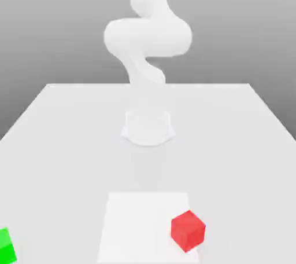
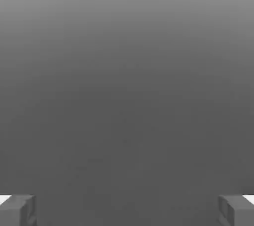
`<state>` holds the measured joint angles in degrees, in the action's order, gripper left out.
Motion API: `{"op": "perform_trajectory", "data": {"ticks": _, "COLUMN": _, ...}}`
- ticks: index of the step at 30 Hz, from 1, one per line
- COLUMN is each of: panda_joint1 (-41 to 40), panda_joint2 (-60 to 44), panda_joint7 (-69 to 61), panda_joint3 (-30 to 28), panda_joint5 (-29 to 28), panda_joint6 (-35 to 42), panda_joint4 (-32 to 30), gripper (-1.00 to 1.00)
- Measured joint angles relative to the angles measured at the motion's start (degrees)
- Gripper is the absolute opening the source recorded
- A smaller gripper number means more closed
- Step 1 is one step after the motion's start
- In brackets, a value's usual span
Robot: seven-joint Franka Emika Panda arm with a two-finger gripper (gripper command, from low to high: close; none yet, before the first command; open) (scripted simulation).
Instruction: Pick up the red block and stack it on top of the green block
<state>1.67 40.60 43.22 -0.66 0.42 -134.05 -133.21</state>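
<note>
The red block (image 1: 188, 231) sits on the table near the front, on the right part of a lighter white square patch (image 1: 139, 222). The green block (image 1: 6, 246) rests at the front, on the exterior view's left, cut by the picture's edge. The white arm (image 1: 147, 37) rises from its base (image 1: 148, 127) at the table's middle and bends upward out of the picture. In the hand view my gripper (image 2: 127, 210) is open, its two grey fingertips (image 2: 17, 210) far apart with nothing between them, facing plain grey background.
The white table (image 1: 231, 141) spreads wide around the base, with its far edge behind the arm. The two blocks lie far apart along the front.
</note>
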Motion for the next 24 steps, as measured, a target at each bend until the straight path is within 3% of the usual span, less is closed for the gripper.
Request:
{"op": "perform_trajectory", "data": {"ticks": 15, "panda_joint1": 7.6, "panda_joint2": -31.5, "panda_joint7": -15.8, "panda_joint3": -1.2, "panda_joint5": 2.6, "panda_joint6": -13.6, "panda_joint4": -8.6, "gripper": 0.0}}
{"op": "perform_trajectory", "data": {"ticks": 24, "panda_joint1": 9.9, "panda_joint2": -50.1, "panda_joint7": -21.7, "panda_joint3": -0.4, "panda_joint5": 0.2, "panda_joint6": -22.4, "panda_joint4": -13.0, "gripper": 0.0}}
